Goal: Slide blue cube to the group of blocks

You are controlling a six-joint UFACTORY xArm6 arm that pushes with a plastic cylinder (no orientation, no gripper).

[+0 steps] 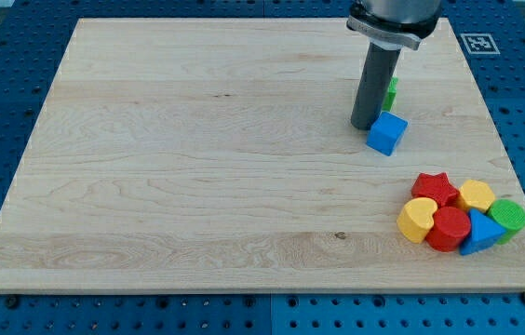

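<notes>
blue cube [386,132] sits upper right on the wooden board [197,140], well apart from the group at lower right: red star [435,187], yellow heart [418,220], red cylinder [450,227], blue triangle [481,233], green cylinder [507,216], and a yellow block [476,194].

judged light, rigid, prone to rotate if pushed off-centre; push its upper-left face squarely.

rod vertical, my tip [365,126] touching or just beside the cube's left; no fingers on this rig. green block [391,93] partly hidden behind the rod.
</notes>
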